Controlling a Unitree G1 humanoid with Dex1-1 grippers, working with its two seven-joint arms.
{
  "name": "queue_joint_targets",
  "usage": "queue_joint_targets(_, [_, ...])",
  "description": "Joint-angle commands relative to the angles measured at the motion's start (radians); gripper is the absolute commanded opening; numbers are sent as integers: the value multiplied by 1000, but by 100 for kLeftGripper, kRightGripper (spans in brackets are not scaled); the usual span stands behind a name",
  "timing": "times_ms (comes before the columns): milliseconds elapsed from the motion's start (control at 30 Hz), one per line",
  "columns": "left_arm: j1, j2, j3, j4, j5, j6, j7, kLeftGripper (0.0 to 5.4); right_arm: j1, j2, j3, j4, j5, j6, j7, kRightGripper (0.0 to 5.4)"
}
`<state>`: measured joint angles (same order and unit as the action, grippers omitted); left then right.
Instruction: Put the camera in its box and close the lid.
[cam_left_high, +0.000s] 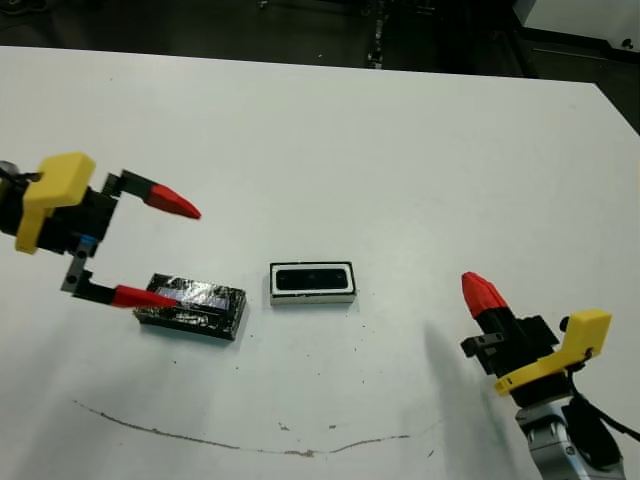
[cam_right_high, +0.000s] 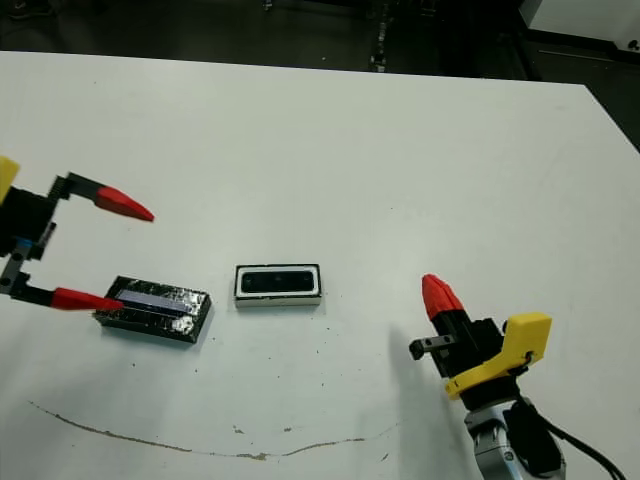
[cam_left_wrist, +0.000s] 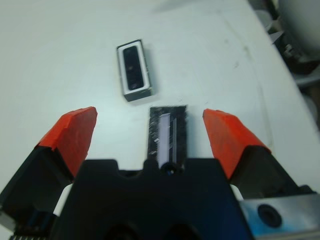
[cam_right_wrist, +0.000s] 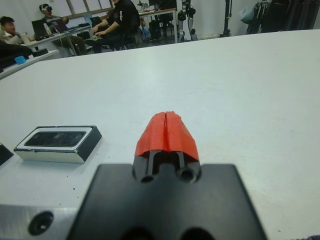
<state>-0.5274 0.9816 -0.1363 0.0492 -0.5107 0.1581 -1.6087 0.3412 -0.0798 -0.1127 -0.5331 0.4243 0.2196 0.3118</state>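
Note:
The box (cam_left_high: 313, 297), a small tray with a pale rim, sits mid-table. The black camera (cam_left_high: 312, 279) lies flat inside it, uncovered. To the box's left the lid (cam_left_high: 192, 305) rests on the table, black and crinkly with a pale strip. My left gripper (cam_left_high: 172, 253) is open at the lid's left end, both red fingers well above the table. The left wrist view shows the lid (cam_left_wrist: 167, 132) between the fingers and the box (cam_left_wrist: 121, 70) beyond. My right gripper (cam_left_high: 480, 290) is shut and holds nothing, to the right of the box (cam_right_wrist: 50, 155).
A thin brown smear (cam_left_high: 250, 445) curves across the table near its front edge. The table's far edge (cam_left_high: 300, 62) meets a dark floor. In the right wrist view, people (cam_right_wrist: 120, 20) sit at desks beyond the table.

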Motion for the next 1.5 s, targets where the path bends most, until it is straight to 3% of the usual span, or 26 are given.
queue_joint_targets(33, [0,6,-29,-20,-1,-13,-6,540,2,-7,-3,9,-11,-13,-18,1])
queue_joint_targets(300, [11,-84,-113,90,-71,-131,-6,540,1,-7,7,34,-21,-56,-8,1])
queue_joint_targets(600, [4,-87,-115,63,7,-60,-5,540,10,-10,13,41,-9,-55,-4,1])
queue_joint_targets(867, [-26,-106,-154,84,28,-26,-6,540,8,-13,9,44,-2,-48,-7,1])
queue_joint_targets(1067, [-1,-144,-132,87,100,-59,3,540,6,-16,11,55,-3,-52,-3,1])
queue_joint_targets(1500, [-9,-213,-112,190,173,-46,14,540,7,-15,20,63,1,-58,5,1])
